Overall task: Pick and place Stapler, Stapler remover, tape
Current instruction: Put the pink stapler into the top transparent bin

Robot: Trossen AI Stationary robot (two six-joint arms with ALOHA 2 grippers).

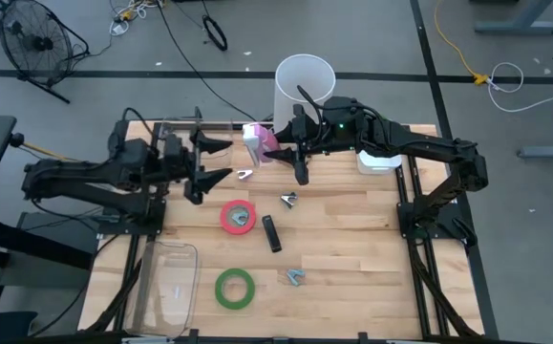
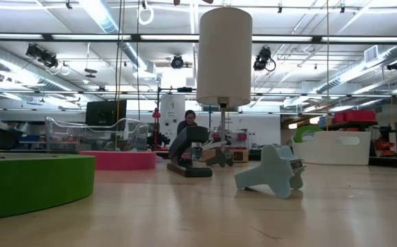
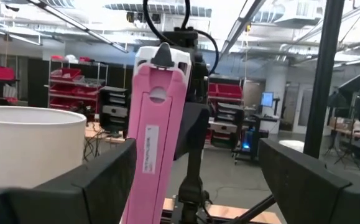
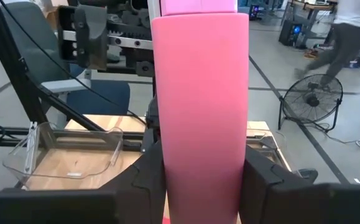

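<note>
Right gripper [image 1: 278, 150] pinches one pink stapler [image 1: 257, 145] at upper centre; left gripper [image 1: 209, 161] spread; worktop [image 1: 352, 248] holds two tape rings, several staple removers

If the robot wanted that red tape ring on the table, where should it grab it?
Probably from straight above: the red tape ring lies flat with a staple remover in its centre; once that is moved, one finger could drop into the hole and the other outside, pinching the rim on its clearer near side, away from the black stapler.

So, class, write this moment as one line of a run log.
right gripper: shut on pink stapler, raised | left gripper: open, facing stapler | red tape, green tape: on table | clear bin: front left
</note>
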